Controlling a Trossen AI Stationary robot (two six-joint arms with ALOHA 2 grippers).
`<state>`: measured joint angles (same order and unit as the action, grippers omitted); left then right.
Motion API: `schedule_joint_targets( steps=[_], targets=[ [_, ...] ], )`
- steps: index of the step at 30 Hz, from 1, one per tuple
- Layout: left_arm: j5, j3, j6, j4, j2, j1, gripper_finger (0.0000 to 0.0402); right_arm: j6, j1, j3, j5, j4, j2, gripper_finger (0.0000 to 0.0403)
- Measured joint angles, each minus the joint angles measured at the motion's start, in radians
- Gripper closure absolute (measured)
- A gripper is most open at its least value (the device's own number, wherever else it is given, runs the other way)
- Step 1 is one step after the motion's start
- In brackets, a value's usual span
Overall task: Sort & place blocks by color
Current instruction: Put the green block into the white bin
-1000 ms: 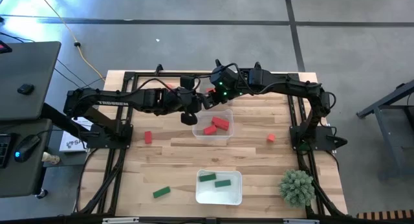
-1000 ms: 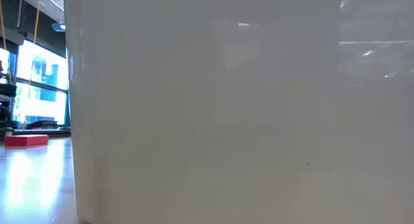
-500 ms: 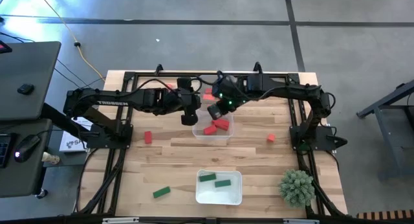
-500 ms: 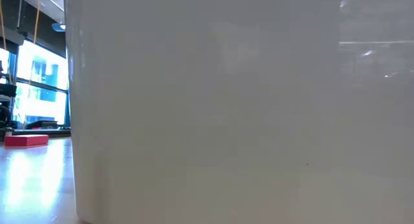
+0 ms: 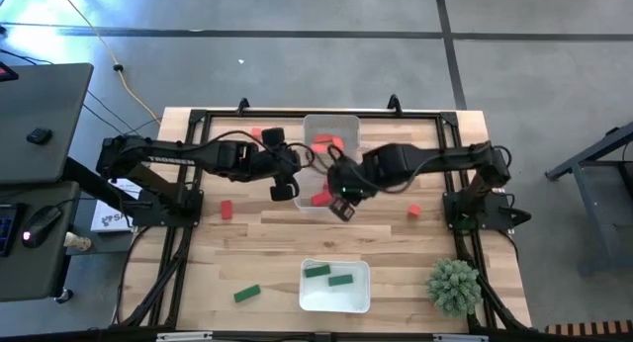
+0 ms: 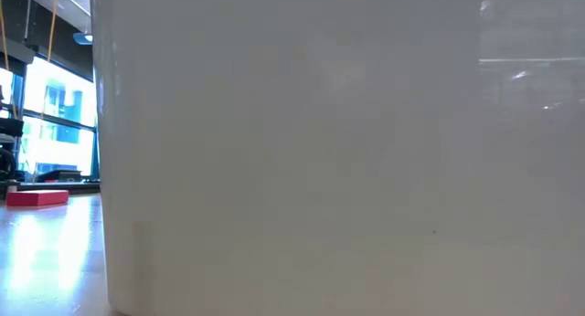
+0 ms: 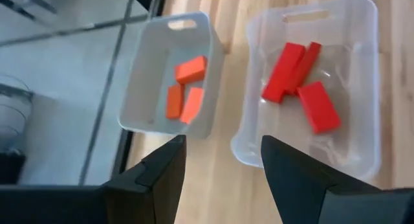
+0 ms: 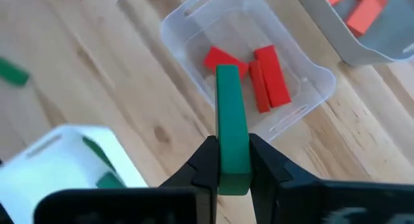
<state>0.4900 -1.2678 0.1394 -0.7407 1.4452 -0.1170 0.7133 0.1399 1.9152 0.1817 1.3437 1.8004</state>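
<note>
The right gripper (image 8: 233,162) is clenching a long green bar-shaped block (image 8: 231,120) between its dark fingers, the bar sticking straight out past the fingertips. Seen from above, this gripper (image 5: 343,206) is hovering at the near edge of the clear plastic tray (image 5: 309,206) in the middle of the wooden table (image 5: 277,233).

That clear plastic tray (image 7: 362,88) is holding three deep red bar blocks (image 7: 299,75), two lying side by side and touching, the third just beside them. The left gripper (image 7: 220,162) is hanging over the table just to the left of this tray, its fingers standing apart with nothing between them; from above it (image 5: 284,189) is showing close beside the tray's left wall.

Just behind the clear tray, a white plastic tray (image 7: 145,88) is sitting at the far edge of the table, holding three orange-red blocks (image 7: 184,88) bunched together.

In front of the clear tray, a second white rectangular tray (image 5: 307,293) is lying near the front edge with two green blocks (image 5: 327,274) in it. A loose green block (image 5: 246,294) is lying on the wood to the left of that front tray. A small red block (image 5: 226,210) is resting well to the left of the clear tray, and an orange-red cube (image 5: 413,212) well to its right. A spiky green plant ball (image 5: 454,286) is sitting at the front right corner, well apart from the clear tray
</note>
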Motion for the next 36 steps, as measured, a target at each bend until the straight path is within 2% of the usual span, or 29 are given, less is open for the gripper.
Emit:
schedule_joint_targets(
  steps=[12,20,29,36],
  targets=[
    [-0.017,0.0,-0.315,-0.111,-0.001,0.122,0.0213,0.002,0.186,0.0,0.063,-0.001,0.006,0.0368],
    [-0.054,0.0,-0.506,-0.153,-0.001,0.207,0.0213,-0.007,0.278,0.0,0.084,-0.003,0.08,0.0368],
    [-0.067,0.0,-0.554,-0.154,-0.001,0.301,0.0213,-0.07,0.337,0.0,0.029,-0.109,0.162,0.0368],
    [-0.063,0.0,-0.634,-0.154,-0.001,0.324,0.0213,-0.112,0.364,0.0,-0.035,-0.194,0.216,0.0368]
  ],
)
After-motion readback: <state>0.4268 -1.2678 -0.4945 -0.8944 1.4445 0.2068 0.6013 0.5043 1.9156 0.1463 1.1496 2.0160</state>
